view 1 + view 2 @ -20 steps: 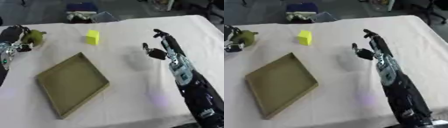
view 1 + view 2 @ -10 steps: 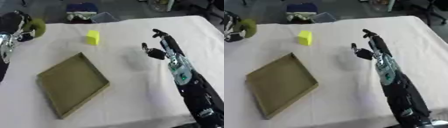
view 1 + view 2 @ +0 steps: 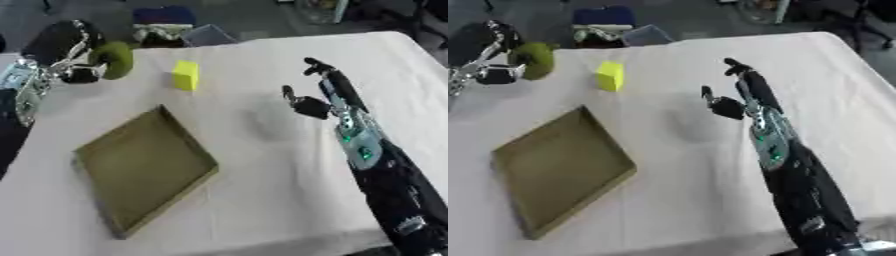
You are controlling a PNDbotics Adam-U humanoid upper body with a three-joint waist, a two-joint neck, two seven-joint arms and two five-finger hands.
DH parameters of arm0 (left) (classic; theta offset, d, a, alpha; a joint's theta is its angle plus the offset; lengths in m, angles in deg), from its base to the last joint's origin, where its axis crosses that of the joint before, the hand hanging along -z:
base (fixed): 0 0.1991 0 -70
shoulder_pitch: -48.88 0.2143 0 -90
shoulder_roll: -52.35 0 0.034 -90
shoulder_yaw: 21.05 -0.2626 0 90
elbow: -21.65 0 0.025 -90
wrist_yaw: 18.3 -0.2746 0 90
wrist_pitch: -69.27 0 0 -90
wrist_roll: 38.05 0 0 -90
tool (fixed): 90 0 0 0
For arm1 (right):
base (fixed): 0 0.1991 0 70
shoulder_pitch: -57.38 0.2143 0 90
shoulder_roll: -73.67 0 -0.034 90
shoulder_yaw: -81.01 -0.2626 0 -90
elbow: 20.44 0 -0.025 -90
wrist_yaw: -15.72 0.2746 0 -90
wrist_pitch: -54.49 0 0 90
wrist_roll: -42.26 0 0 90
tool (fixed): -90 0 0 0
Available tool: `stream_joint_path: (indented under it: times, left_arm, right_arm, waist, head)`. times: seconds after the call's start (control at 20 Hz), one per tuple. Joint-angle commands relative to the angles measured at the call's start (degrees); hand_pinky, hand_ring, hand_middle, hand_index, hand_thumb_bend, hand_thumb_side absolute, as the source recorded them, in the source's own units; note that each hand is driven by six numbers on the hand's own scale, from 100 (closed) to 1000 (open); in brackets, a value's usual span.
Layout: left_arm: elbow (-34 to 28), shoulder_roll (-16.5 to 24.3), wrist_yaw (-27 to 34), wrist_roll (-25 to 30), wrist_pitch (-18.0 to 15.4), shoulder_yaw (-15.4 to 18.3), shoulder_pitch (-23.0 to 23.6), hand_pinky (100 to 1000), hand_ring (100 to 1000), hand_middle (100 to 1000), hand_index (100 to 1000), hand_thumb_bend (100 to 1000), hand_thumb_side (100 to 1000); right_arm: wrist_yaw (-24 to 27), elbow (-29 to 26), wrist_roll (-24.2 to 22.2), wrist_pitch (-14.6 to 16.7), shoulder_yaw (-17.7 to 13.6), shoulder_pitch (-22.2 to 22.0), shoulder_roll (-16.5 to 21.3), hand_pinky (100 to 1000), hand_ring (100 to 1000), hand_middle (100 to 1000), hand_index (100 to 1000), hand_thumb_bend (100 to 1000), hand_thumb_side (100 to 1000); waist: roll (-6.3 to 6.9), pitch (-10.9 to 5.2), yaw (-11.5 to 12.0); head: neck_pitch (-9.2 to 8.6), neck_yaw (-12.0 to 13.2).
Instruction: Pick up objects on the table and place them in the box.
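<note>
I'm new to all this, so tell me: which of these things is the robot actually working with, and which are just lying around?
In the job:
- green object, held in the left hand
- yellow block
- box

Lying about:
- blue and pale items beyond the table's far edge
- right hand, idle, open

At upper left of the frame, the left hand (image 3: 493, 55) is curling its fingers around a green round object (image 3: 535, 60), holding it off the white table (image 3: 675, 165). A yellow block (image 3: 609, 76) is sitting just right of it. The olive box (image 3: 560, 167) is lying lower left. The right hand (image 3: 738, 92) is hovering at the right, fingers relaxed.
</note>
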Motion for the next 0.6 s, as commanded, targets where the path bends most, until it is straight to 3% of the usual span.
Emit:
stream_joint_path:
  times: [0.05, 0.3, 0.6]
  left_arm:
    - [-10.46, 4.03, 5.78, 7.22, -3.57, -2.35, 0.66, 595, 465, 454, 595, 100, 147]
    - [-22.44, 5.93, 14.29, 17.74, -3.71, -6.65, 3.00, 595, 469, 459, 598, 100, 156]
    - [-28.42, 6.24, 18.48, 24.35, -3.15, -10.08, 4.66, 597, 476, 467, 606, 100, 167]
  right_arm:
    - [-0.19, -0.92, 0.20, 0.09, -0.28, 0.86, 0.67, 777, 951, 761, 966, 268, 467]
    - [-0.35, -0.95, 0.20, 0.15, -0.25, 0.90, 0.52, 777, 951, 761, 966, 268, 467]
    - [-0.46, -0.89, 0.20, 0.14, -0.27, 0.98, 0.49, 777, 951, 761, 966, 268, 467]
  waist:
    - [0.12, -1.24, 0.09]
    - [0.17, -1.29, 0.09]
    - [0.14, -1.31, 0.15]
  head:
    - [-0.25, -0.33]
    - [-0.28, -0.29]
    - [-0.32, -0.21]
